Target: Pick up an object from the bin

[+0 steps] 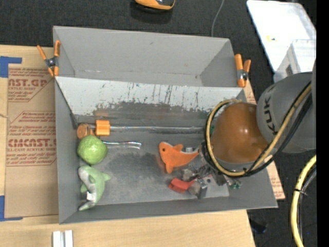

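My gripper [199, 181] is low in the bin's front right part, its dark metal end sticking out from under the arm's orange cover. A small red block [179, 185] lies right against its left side. Just above them, an orange fish-shaped toy [172, 156] rests on the bin floor, its right end touching or next to the gripper. Whether anything is held is hidden.
At the left side lie a green ball [92, 150], a pale green figure [91, 183] and an orange and brown cylinder [94, 129]. A thin silvery utensil [126, 145] lies right of the ball. The arm covers the bin's right end.
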### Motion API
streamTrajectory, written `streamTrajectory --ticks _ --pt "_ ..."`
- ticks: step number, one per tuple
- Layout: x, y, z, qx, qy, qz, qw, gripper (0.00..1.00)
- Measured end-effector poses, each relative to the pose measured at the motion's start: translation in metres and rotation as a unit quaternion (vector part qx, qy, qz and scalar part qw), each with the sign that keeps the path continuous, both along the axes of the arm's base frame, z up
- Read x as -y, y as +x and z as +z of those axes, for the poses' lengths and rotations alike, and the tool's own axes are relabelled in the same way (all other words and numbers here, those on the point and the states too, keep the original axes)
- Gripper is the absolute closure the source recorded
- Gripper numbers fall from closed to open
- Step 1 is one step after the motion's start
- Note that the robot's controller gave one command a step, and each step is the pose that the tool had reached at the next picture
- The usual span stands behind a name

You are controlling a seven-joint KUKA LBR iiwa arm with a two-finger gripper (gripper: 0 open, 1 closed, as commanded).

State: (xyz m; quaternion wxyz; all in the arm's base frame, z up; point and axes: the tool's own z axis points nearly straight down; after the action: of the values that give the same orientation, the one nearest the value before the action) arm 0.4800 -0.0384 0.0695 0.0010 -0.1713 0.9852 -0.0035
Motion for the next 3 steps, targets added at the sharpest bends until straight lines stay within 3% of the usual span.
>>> streamTrajectory --ticks 3 --pt "0.0 0.0 0.0 0.0 0.0 0.0 1.0 1.0"
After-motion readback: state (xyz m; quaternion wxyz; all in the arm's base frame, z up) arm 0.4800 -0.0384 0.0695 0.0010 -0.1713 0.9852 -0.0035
